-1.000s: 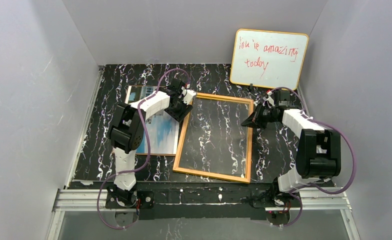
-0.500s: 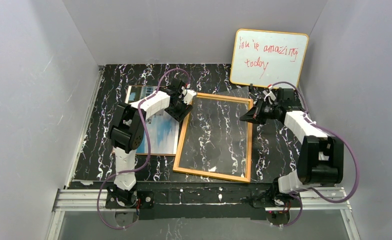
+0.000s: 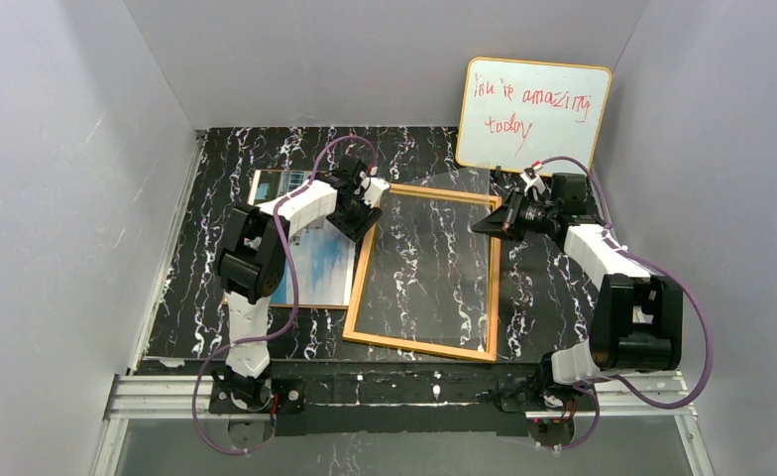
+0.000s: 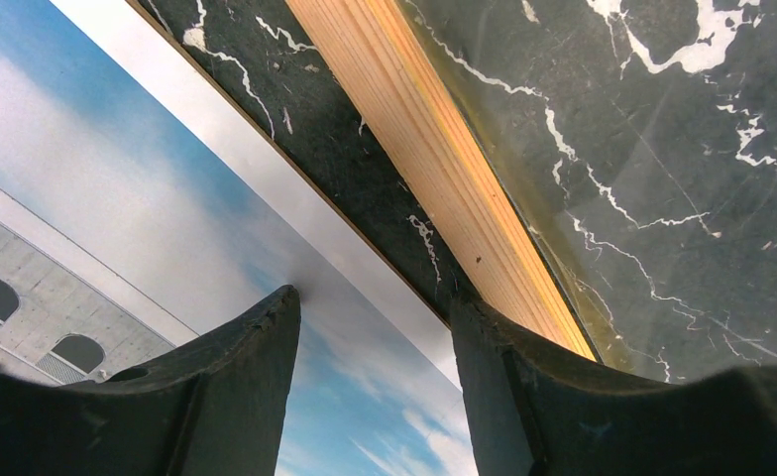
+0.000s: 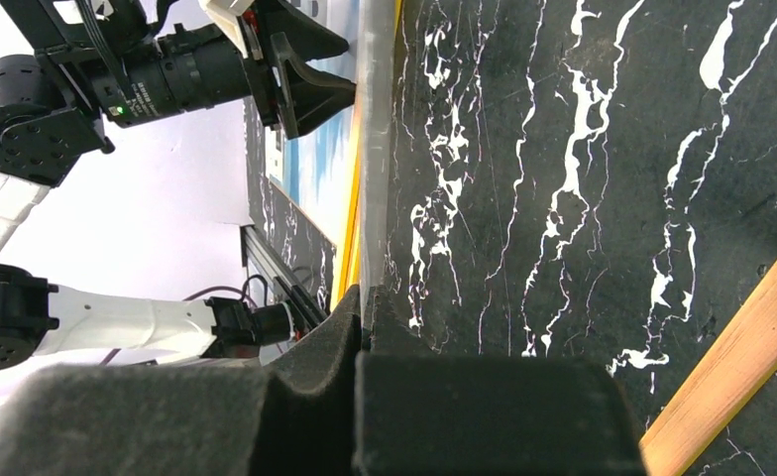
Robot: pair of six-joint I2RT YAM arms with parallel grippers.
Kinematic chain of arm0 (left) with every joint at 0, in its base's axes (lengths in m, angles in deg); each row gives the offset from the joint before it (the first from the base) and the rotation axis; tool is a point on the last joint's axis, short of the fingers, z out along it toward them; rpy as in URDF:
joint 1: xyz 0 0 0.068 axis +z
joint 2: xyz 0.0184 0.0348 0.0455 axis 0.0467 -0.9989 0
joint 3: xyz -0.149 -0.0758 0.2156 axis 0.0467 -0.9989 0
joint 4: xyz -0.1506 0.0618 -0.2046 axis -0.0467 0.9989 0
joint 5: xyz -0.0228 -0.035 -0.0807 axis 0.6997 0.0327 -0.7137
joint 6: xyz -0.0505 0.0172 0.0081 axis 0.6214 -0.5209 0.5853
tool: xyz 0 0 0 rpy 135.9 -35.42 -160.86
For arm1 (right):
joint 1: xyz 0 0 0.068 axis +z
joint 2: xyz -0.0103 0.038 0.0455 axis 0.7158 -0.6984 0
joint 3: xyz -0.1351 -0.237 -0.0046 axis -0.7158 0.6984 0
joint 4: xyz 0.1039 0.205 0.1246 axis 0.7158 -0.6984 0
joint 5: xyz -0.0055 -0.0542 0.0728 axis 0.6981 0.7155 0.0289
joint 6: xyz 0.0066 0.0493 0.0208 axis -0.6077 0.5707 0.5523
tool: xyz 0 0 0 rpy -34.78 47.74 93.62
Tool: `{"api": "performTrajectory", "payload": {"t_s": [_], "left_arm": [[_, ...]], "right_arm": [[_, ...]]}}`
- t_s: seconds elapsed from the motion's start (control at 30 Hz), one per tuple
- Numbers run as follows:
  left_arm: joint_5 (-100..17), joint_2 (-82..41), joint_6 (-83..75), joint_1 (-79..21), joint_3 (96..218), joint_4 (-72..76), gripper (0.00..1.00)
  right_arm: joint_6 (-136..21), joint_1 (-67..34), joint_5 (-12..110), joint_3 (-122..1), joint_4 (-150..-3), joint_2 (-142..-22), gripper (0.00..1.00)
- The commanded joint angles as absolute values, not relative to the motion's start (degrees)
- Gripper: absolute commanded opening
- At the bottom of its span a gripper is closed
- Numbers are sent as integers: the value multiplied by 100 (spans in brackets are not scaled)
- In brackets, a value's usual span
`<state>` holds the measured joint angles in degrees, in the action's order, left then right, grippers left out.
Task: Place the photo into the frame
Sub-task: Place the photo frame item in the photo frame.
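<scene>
The photo [image 3: 315, 266], a white building under blue sky, lies face up on the left of the table. Beside it lies the frame [image 3: 419, 347] with its orange-wood rim up. My left gripper [image 3: 365, 220] stands open and low over the photo's right edge [image 4: 117, 198]. One finger [image 4: 266, 337] rests on the print and the other by the wood rim [image 4: 434, 139]. My right gripper [image 3: 484, 226] is shut on the edge of the clear pane [image 5: 375, 149], whose far right corner is tilted up off the frame.
A yellow-edged whiteboard [image 3: 531, 117] with red writing leans on the back wall, just behind the right arm. Grey walls close in on both sides. A thin brown edge [image 3: 300, 305] shows under the photo's near side.
The right gripper has moved up and toward the far left with the pane's edge, tilting it higher off the frame. The left arm has not moved.
</scene>
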<state>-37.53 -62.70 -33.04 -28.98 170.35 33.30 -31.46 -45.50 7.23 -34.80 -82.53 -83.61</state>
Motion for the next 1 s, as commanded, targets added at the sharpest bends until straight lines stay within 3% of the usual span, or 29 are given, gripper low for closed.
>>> {"api": "performTrajectory", "payload": {"t_s": [0.0, 0.57, 0.97], "left_arm": [[-4198, -6471, -3301, -2913, 16888, 3575, 55], [-4222, -6418, -3301, -2913, 16736, 3482, 54], [-4233, -6412, -3319, -2913, 16690, 3446, 54]], "right_arm": [[-3095, -4524, 559, -3507, -8079, -8397, 1], [-2853, -4527, 961, -3534, -8281, -8761, 1], [-1476, -4519, 159, -3046, -6339, -8543, 1]]}}
